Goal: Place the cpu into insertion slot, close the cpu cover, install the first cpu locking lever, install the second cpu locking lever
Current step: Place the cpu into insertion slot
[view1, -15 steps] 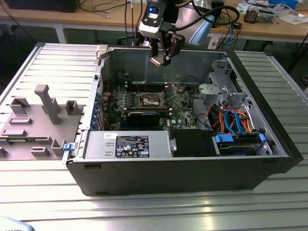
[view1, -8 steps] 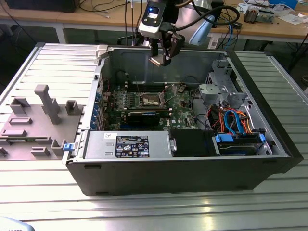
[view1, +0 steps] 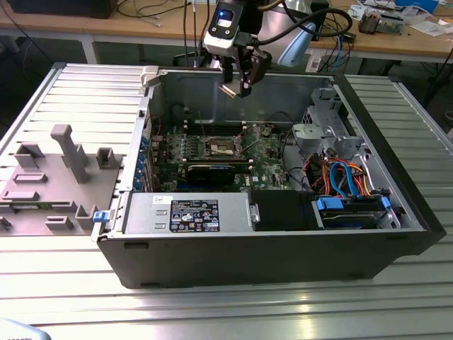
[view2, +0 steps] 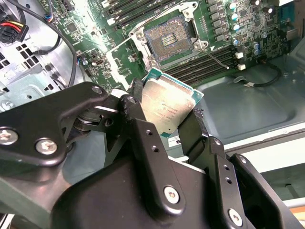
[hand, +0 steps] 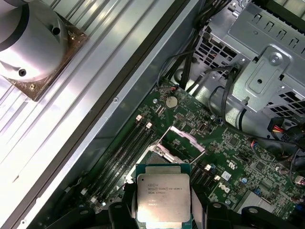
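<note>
Black gripper (view1: 237,86) clamped on flat silvery-grey square cpu (view2: 167,107). Exterior view: dark silver-rimmed square insertion slot (view1: 221,148) at gripper's 6 o'clock, well apart.

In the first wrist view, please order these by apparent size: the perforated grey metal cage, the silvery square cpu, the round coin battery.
1. perforated grey metal cage
2. silvery square cpu, enlarged by nearness to the camera
3. round coin battery

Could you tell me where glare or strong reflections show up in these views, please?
In the second wrist view, glare washes the motherboard beyond the cpu; in the first wrist view, the ribbed table shines white; in the exterior view, its near side glints.
</note>
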